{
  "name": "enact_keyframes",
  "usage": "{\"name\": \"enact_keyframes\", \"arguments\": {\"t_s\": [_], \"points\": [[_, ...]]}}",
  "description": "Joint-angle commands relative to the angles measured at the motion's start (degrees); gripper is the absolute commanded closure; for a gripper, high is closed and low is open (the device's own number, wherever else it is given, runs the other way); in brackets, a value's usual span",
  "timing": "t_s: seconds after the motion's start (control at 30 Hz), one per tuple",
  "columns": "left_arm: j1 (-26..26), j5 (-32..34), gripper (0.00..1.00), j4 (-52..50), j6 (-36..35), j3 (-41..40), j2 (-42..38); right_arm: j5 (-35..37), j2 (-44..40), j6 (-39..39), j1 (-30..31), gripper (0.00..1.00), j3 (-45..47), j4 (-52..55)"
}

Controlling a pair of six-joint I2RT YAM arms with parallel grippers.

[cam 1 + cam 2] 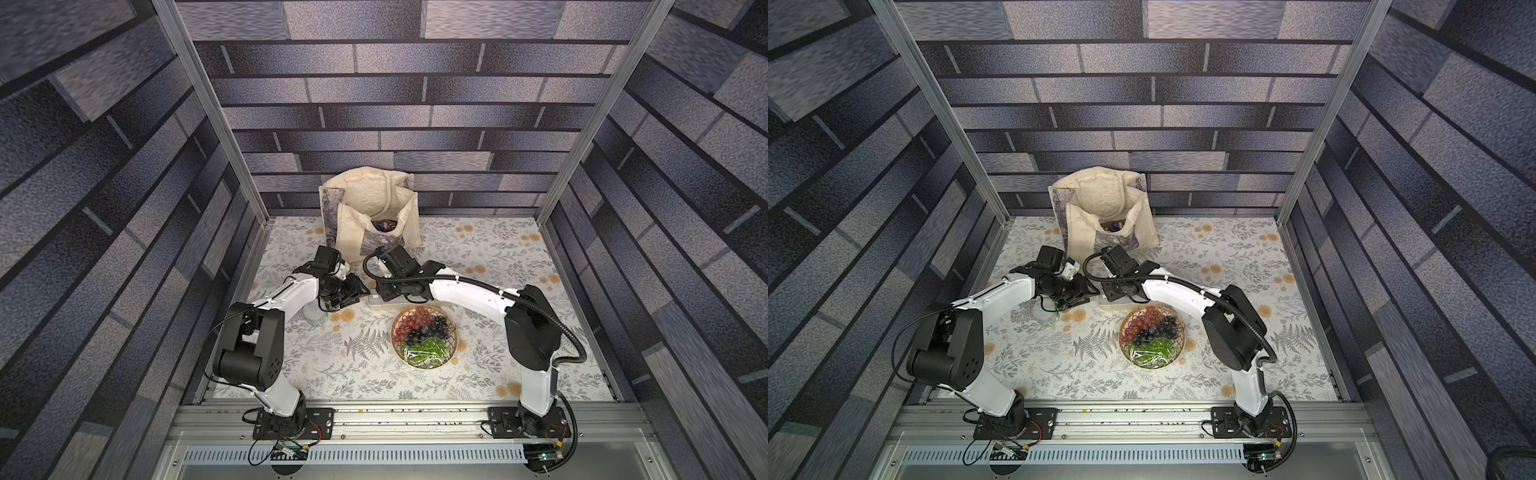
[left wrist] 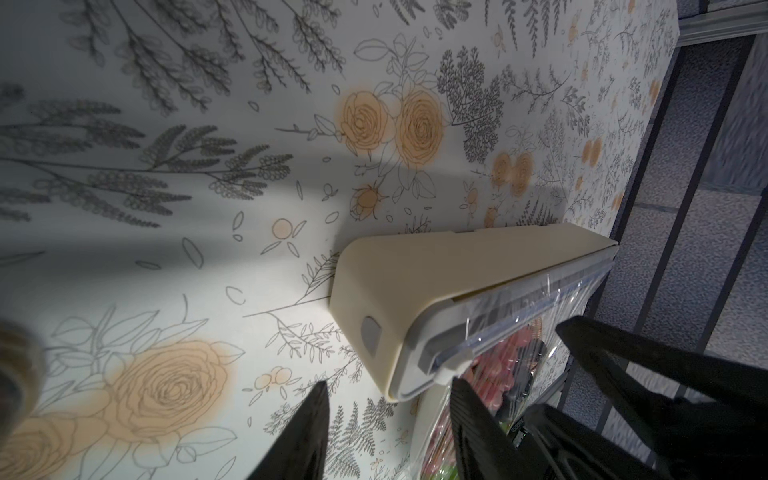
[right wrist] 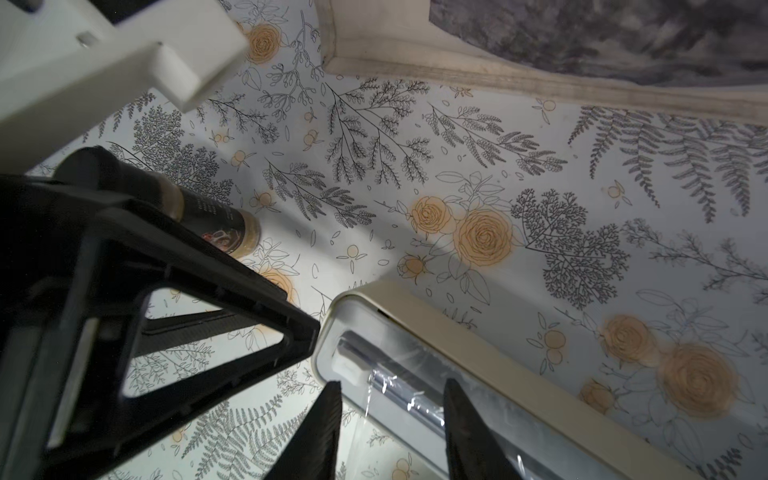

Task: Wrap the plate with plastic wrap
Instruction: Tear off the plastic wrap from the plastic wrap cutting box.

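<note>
Left gripper [image 2: 390, 384] fingers are spread over the dispenser box [image 2: 415, 291] end, and right gripper [image 3: 390, 386] fingers are spread around the plastic wrap [image 3: 386, 401] edge. Nothing is pinched yet. The wrap is best nipped squarely, then drawn low over the plate [image 1: 453, 347] – sat on the worktop [image 1: 332, 374] just beside the box.

White tabletop [image 1: 498, 257] printed with grey ferns and orange roses bears a round gold-rimmed plate [image 1: 454, 337] of grapes [image 1: 417, 326]; just behind the plate, a long cream dispenser box [image 2: 415, 282]; farther behind, a cream cloth tote bag [image 1: 374, 224]; left of the plate, a clear glass jar [image 1: 314, 318].
</note>
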State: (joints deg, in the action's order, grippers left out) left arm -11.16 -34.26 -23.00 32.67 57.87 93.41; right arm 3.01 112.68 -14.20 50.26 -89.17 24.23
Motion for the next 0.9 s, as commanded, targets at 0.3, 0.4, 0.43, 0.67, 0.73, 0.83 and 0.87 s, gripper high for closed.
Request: {"name": "enact_keyframes", "arguments": {"t_s": [0.3,0.4,0.43,0.67,0.73,0.83,0.87], "points": [[-1.16,2.38,0.55,-1.45,-2.24,2.16,4.71,1.47,5.86,2.16,1.67,0.57,-4.57,1.24],[-1.43,2.92,0.55,-1.74,-2.55,2.09,5.03,1.71,6.53,2.42,1.78,0.57,-5.01,1.69],[-1.62,3.21,0.55,-1.7,-2.64,2.08,5.25,1.89,6.8,2.51,1.84,0.57,-5.26,1.91],[-2.16,4.89,0.55,-2.46,-3.4,1.99,6.33,3.43,8.14,2.12,1.82,0.6,-6.61,2.84],[-2.16,5.31,0.55,-2.65,-3.54,1.75,6.36,4.18,8.25,2.24,1.8,0.6,-6.81,3.51],[-2.12,5.78,0.55,-2.51,-3.74,1.47,6.68,5.23,7.78,2.47,1.79,0.6,-5.71,3.66],[-2.14,5.78,0.55,-2.58,-3.71,1.48,6.86,5.69,7.52,2.59,1.81,0.6,-5.22,3.67]]}}
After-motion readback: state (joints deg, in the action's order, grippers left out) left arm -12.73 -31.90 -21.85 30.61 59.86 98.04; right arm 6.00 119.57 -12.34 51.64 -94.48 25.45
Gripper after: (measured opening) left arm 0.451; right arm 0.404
